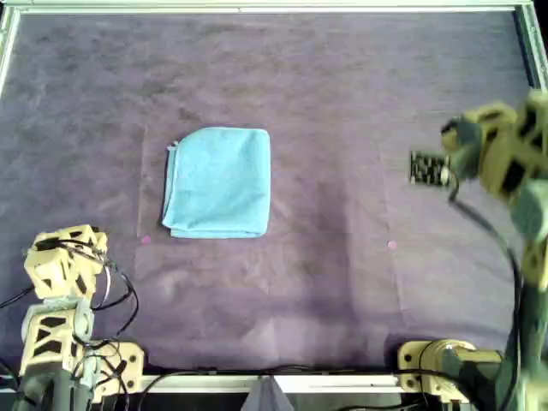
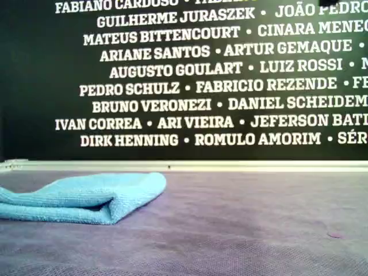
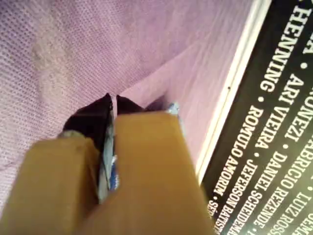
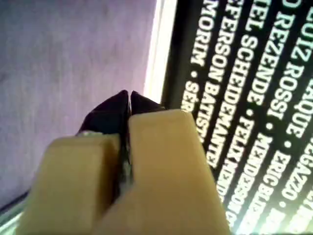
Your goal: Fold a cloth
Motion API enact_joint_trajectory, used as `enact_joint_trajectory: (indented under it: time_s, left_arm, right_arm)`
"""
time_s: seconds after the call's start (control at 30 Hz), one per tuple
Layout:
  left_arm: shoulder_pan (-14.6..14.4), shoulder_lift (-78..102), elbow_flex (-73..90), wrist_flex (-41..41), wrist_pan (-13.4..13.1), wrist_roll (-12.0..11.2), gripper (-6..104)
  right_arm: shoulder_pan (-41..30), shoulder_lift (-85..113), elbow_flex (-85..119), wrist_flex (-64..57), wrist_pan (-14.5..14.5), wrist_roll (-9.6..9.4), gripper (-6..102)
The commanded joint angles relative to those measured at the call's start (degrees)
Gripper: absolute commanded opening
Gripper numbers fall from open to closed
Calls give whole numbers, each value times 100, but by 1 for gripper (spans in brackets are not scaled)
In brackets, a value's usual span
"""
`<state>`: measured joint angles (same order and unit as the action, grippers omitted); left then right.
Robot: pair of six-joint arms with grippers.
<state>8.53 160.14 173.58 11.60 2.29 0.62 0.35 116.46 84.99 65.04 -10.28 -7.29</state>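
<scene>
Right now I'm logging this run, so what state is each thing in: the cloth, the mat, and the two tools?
cloth: folded into a compact rectangle, lying flat on the mat, untouched by either tool
mat: spread flat, with faint creases
left tool: shut, holding nothing, clear of the cloth
right tool: shut, holding nothing, clear of the cloth
</scene>
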Motion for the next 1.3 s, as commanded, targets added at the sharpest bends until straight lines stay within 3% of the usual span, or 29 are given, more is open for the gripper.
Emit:
enact_joint_trajectory:
  time_s: [0.0, 0.2, 0.37, 0.43, 0.63, 1.2, 1.27]
  left_arm:
    - [132, 26, -79, -9, 62, -44, 1]
    - [88, 26, -88, -9, 88, -53, 1]
    - [88, 44, -88, -9, 88, -62, 1]
    - [88, 44, -88, -9, 88, -62, 1]
    - [79, 35, -88, -9, 97, -70, 1]
    - [-729, 562, -202, 0, 97, -70, 0]
    - [-703, 967, -141, 105, 88, -70, 0]
  right_arm:
    - [-132, 1160, 1705, -976, -26, -44, 0]
    - [-141, 3103, 4421, -2769, 62, -44, 0]
    - [-141, 4069, 5897, -3542, 62, -44, 0]
    - [-141, 4351, 6451, -3612, 62, 18, 0]
    - [-141, 5748, 7708, -3630, 70, -35, 0]
    - [-149, 6302, 8859, -3516, 70, -44, 0]
    - [-158, 6302, 8947, -3375, 79, -44, 0]
